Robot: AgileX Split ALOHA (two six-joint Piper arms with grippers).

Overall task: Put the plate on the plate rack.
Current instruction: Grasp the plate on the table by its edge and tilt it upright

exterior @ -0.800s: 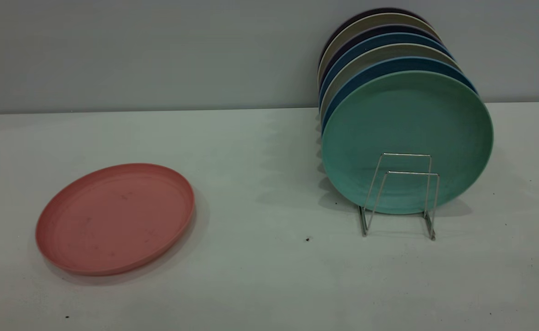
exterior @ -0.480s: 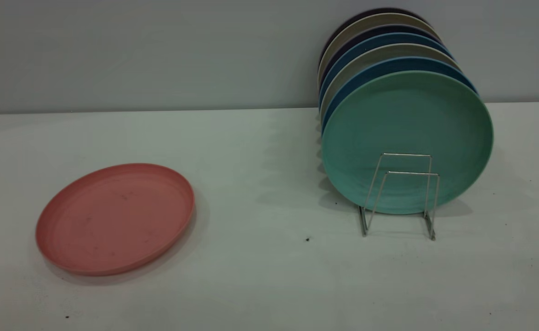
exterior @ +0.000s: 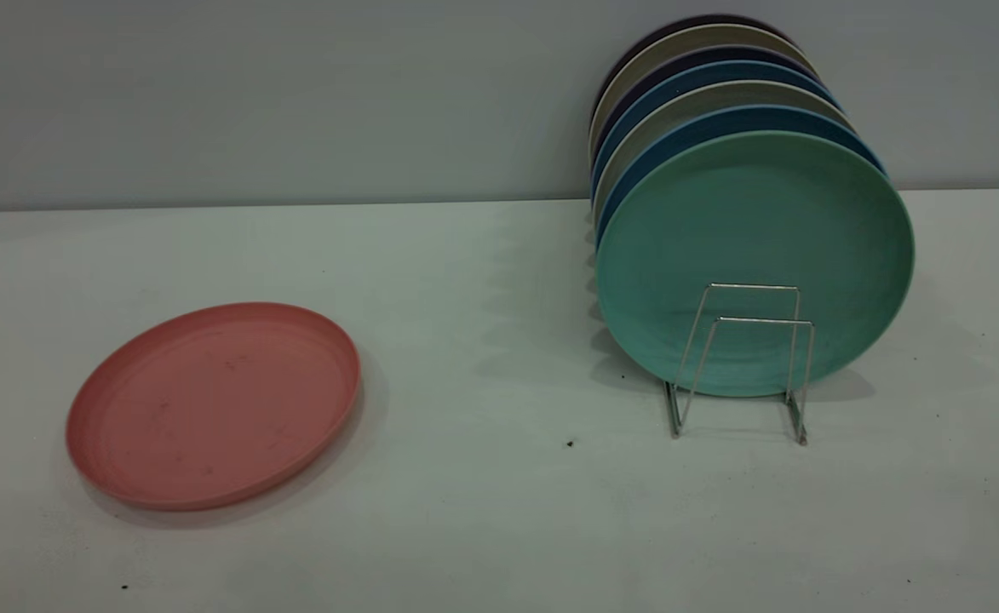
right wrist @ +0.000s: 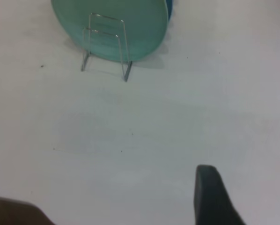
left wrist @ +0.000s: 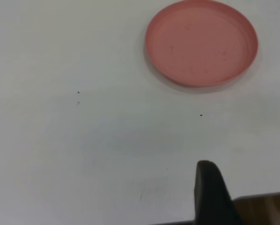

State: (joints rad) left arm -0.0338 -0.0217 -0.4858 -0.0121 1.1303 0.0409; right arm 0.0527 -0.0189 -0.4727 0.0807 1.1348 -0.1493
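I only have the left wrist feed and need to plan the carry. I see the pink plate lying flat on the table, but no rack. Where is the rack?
Observer: In the exterior view the plate rack stands on the table far to the right of the plate.
Operator: Is it full?
Observer: No. A teal-green plate stands frontmost in a row of plates, and the two wire loops in front of it hold nothing.
Operator: Is the right arm in the way?
Observer: The right gripper is open over bare table, well short of the rack, and holds nothing.
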